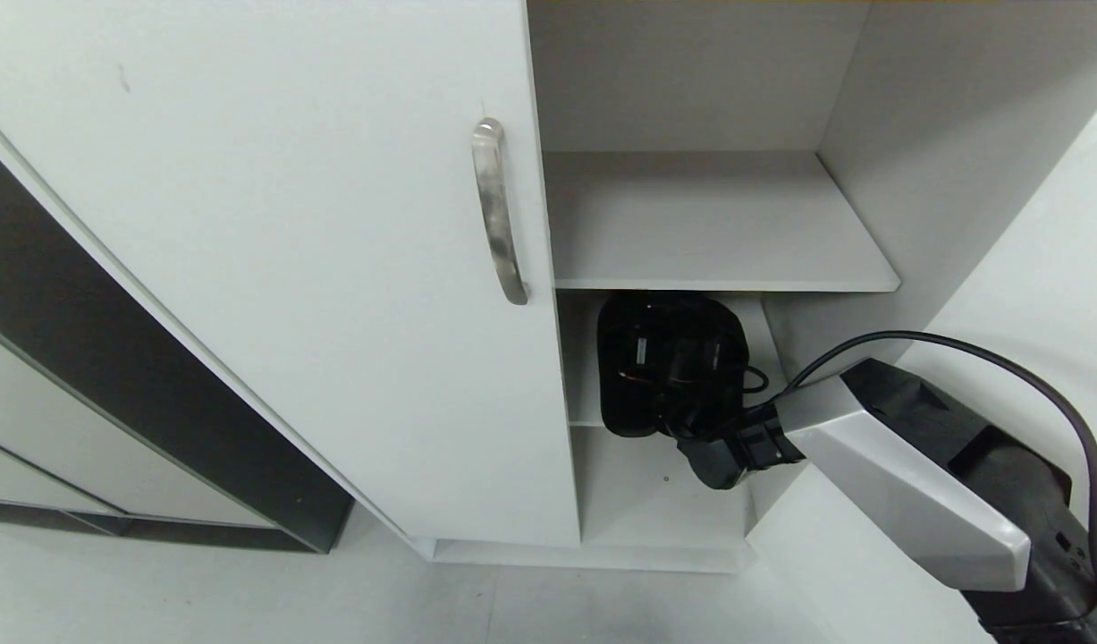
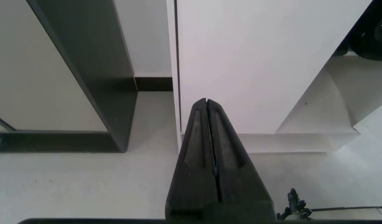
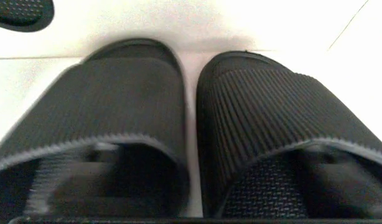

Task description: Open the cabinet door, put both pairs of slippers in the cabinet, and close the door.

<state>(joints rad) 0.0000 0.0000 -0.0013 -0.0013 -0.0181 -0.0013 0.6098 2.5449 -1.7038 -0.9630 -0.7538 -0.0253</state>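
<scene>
A pair of black slippers [image 1: 664,358] lies side by side on the lower shelf [image 1: 582,394] of the white cabinet, under the upper shelf [image 1: 709,224]. My right gripper [image 1: 713,452] is inside the open right half, right at the slippers' near ends. Its wrist view has the two ribbed slippers [image 3: 104,124] [image 3: 284,124] very close, with part of another black slipper [image 3: 20,12] farther in. My left gripper [image 2: 206,109] is shut and holds nothing, held back from the cabinet and pointing toward the closed left door's [image 2: 253,56] bottom edge.
The left door [image 1: 289,224] is closed and carries a metal handle [image 1: 499,210]. The open right door [image 1: 1040,295] stands at the far right beside my right arm. A dark-framed panel [image 1: 110,376] flanks the cabinet on the left. Grey floor [image 1: 333,599] lies below.
</scene>
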